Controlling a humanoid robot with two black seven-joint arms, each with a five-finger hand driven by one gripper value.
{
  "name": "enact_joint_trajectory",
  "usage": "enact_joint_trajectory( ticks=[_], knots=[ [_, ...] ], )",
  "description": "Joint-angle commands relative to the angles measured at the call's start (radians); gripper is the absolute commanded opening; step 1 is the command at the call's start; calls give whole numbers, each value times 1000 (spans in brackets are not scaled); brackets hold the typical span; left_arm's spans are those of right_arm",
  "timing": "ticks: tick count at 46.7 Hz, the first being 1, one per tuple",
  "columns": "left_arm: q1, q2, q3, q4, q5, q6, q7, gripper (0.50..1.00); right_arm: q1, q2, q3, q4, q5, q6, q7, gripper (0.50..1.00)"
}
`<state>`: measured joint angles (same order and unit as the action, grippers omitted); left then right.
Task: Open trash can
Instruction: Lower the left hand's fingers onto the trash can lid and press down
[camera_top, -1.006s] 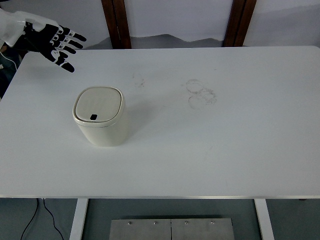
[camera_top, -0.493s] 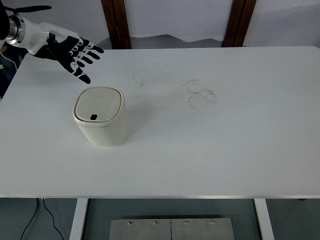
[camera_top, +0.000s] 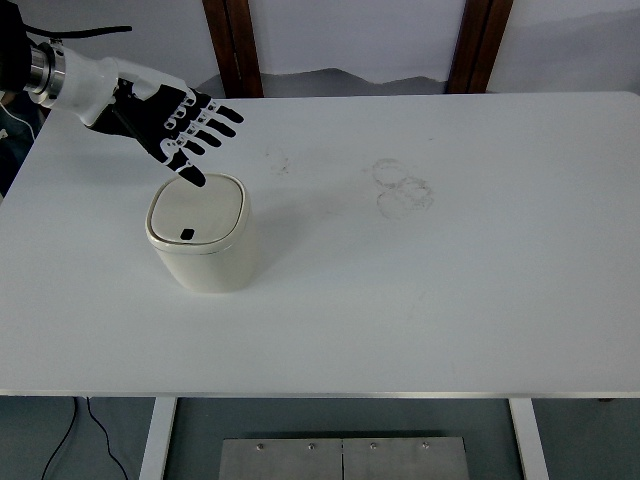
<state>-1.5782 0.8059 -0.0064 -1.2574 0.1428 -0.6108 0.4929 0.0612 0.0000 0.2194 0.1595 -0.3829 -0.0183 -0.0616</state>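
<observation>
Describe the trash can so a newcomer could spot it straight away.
On the white table, look to the left half, just below the left robot hand with its spread black fingers. The trash can is a small cream bin with a rounded-square lid, closed, bearing a small dark button. It is the only object standing on the table.

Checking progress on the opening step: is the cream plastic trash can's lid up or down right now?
Down. The cream plastic trash can shows its lid flat in the rim, and the left hand hovers open beside it.

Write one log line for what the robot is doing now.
left hand: fingers spread, holding nothing | above far edge of trash can | lid: closed | table
</observation>
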Motion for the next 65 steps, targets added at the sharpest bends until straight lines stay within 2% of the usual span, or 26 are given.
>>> enact_joint_trajectory(
  ticks=[1,12,65],
  knots=[
    [0,35,2,-39,-2,0,3,1000,0,0,0,0,-1,0,0,995],
    [6,118,31,-117,-2,0,3,1000,0,0,0,0,-1,0,0,995],
    [113,81,45,-112,-3,0,-11,1000,0,0,0,0,1,0,0,995]
  ],
)
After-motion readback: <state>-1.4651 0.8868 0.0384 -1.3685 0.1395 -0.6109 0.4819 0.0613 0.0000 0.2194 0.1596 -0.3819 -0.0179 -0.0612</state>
